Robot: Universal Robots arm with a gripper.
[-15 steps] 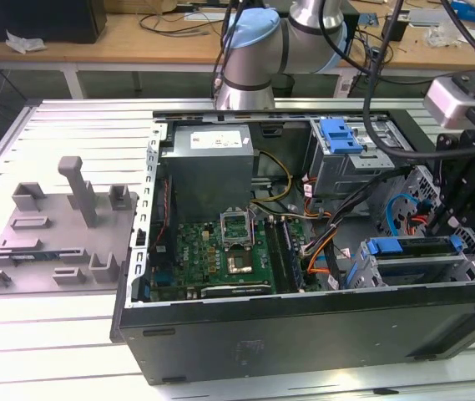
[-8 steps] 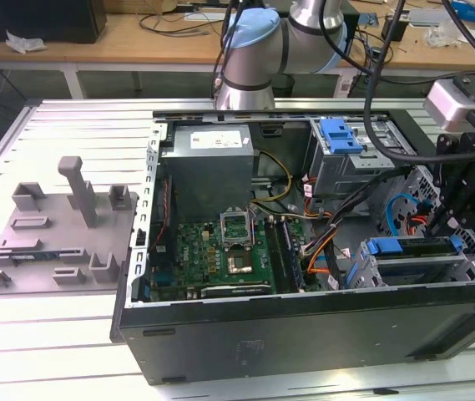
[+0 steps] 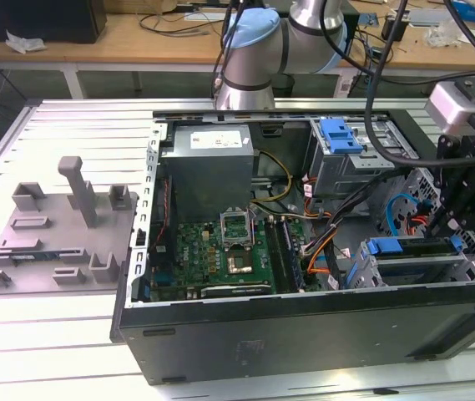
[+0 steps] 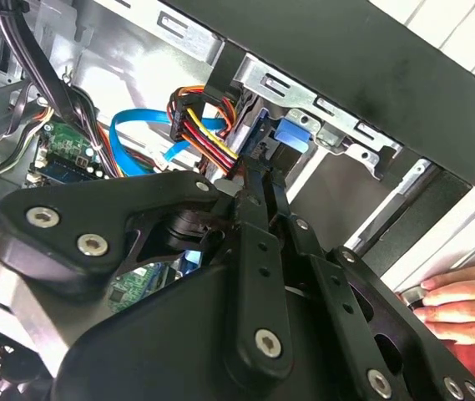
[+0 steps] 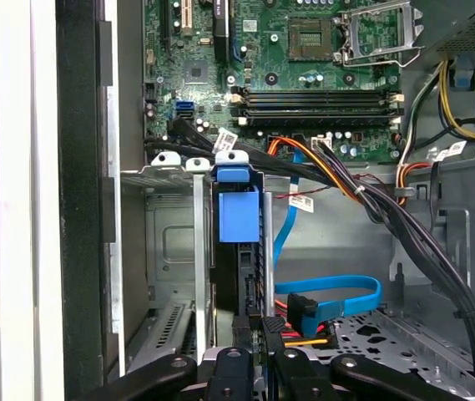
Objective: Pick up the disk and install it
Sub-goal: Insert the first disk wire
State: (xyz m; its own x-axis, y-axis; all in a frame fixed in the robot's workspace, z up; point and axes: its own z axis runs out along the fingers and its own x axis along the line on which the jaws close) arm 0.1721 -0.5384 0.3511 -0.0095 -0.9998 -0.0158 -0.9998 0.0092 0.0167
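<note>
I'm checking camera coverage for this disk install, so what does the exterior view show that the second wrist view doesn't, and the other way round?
The exterior view gives the grey fixture plate on the slatted table at its left, the grey power supply box, and the arm's blue-capped joint. The second wrist view gives a person's hand beside the case's outer wall. Both give the gripper close over the disk, which stands in the drive cage in its blue carrier, plus the green motherboard and a blue data cable.
</note>
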